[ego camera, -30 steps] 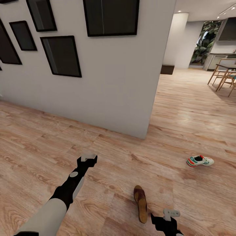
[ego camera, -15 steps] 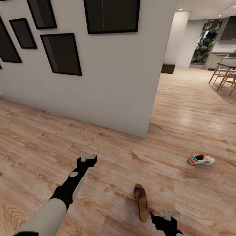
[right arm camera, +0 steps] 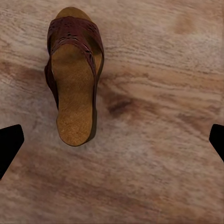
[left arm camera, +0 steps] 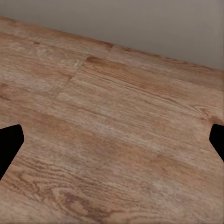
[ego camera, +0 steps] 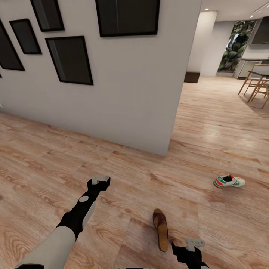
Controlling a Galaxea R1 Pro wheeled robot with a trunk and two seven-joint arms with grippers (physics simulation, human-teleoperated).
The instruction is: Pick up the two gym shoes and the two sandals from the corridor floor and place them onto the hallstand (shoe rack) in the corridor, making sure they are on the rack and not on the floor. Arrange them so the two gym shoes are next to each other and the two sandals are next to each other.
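Note:
One brown sandal (ego camera: 161, 229) lies on the wood plank corridor floor (ego camera: 149, 179), toe pointing away from me; the right wrist view shows the same sandal (right arm camera: 73, 74) with its dark reddish strap and tan footbed. My right gripper (ego camera: 188, 251) hovers just right of its heel, open and holding nothing. A white gym shoe (ego camera: 229, 181) with green stripes and red-orange accents stands upright farther right. My left gripper (ego camera: 99, 182) hangs open over bare floor (left arm camera: 116, 130), well left of the sandal. The hallstand, the other sandal and the other gym shoe are out of view.
A white wall (ego camera: 123, 93) with several black frames ends in a corner (ego camera: 166, 153) ahead. Past it the floor opens toward wooden chairs (ego camera: 256, 84) and a table at the far right.
The whole head view has shifted slightly, so the camera moved. The sandal and gym shoe appear a little higher in the picture. Both arms keep the same pose.

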